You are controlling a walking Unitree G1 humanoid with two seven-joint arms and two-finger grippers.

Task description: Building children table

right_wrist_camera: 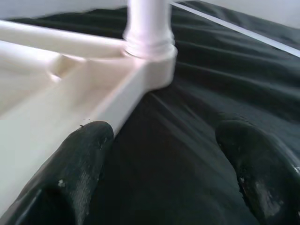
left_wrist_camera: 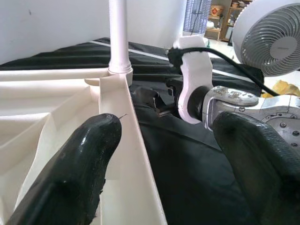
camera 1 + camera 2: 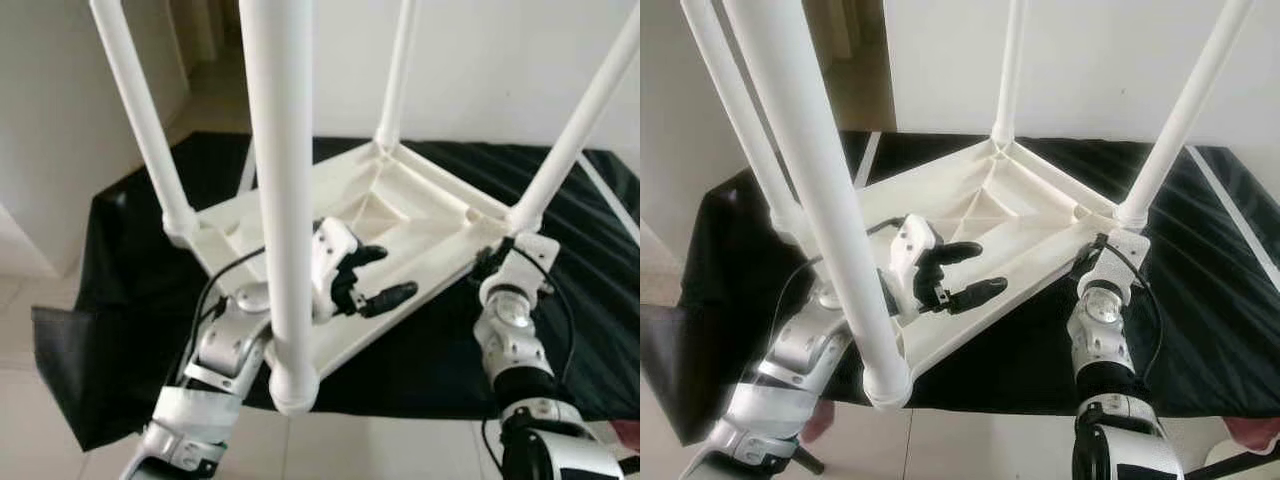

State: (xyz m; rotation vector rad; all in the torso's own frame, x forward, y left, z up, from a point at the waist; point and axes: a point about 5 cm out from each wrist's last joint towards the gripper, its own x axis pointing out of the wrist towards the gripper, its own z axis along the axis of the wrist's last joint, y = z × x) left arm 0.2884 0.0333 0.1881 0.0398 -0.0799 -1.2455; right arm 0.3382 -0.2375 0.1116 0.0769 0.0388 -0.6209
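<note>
Children table [image 3: 395,215]: white moulded plastic, lying upside down on the black cloth, its underside facing up. The underside is a shallow tray shape with raised ribs running diagonally to a centre panel and a thick rim all round.
Legs: four smooth round white tubes stand up from the corner sockets. The nearest leg [image 3: 285,200] is the widest in the head views and ends in a rounded collar at the near corner. The left leg [image 3: 140,110], far leg [image 3: 397,70] and right leg [image 3: 580,115] slant outward to the picture edges.
Corner socket [image 1: 152,54]: a ringed collar where the right leg seats into the rounded corner of the rim; glossy, smooth plastic.
Black cloth [image 3: 120,270]: dark, slightly creased fabric with thin white stripes [image 3: 1230,215], spread under the table and hanging over the near edge.
Left gripper [image 3: 372,275]: over the near rim of the table, just right of the nearest leg. Jaws apart, straddling the rim: one finger [image 2: 77,168] lies inside over the tray, the other outside over the cloth. Rubbery, matte black pads.
Right gripper [image 3: 492,262]: at the right corner, just below the base of the right leg. Jaws spread wide, one finger [image 1: 75,164] against the rim's outer wall, the other well clear over the cloth, gripping nothing.
Fan [image 2: 269,35]: a grey round grille fan beyond the cloth.
Floor [image 3: 20,400]: pale, smooth tiles.
</note>
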